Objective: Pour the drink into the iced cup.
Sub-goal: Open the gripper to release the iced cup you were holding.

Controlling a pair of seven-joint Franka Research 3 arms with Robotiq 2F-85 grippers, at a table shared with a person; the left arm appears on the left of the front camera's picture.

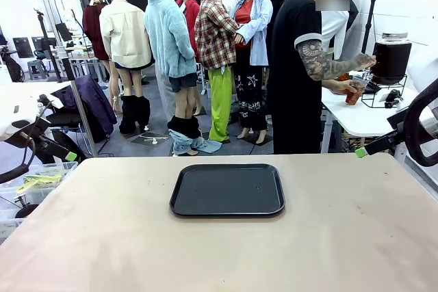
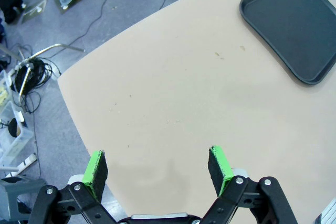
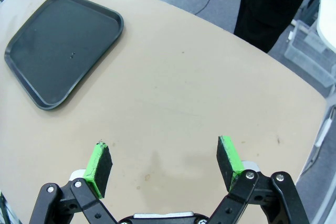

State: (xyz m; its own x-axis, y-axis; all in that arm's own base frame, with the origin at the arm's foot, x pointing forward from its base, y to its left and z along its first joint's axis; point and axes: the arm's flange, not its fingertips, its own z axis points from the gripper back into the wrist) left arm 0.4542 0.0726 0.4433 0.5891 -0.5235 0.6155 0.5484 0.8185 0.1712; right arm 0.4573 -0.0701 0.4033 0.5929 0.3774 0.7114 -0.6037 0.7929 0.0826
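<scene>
At the far right, a person stands turned away at a white side table [image 1: 363, 120]. Their hand holds a clear cup of amber-brown drink [image 1: 354, 93] under a glass dispenser jar [image 1: 392, 58] filled with dark liquid. The iced cup is in view. A black tray [image 1: 226, 190] [image 2: 294, 24] [image 3: 62, 45] lies bare in the middle of the beige table [image 1: 205, 258]. My left gripper [image 1: 70, 157] [image 2: 157, 167] hovers open over the table's left edge, holding nothing. My right gripper [image 1: 361, 152] [image 3: 165, 163] hovers open over the right side, also holding nothing.
Plastic bins [image 1: 31, 189] sit on the floor left of the table, with cables [image 2: 26, 77] nearby. The person's dark trousers [image 3: 270, 3] stand close to the table's far edge. Bare tabletop lies all around the tray.
</scene>
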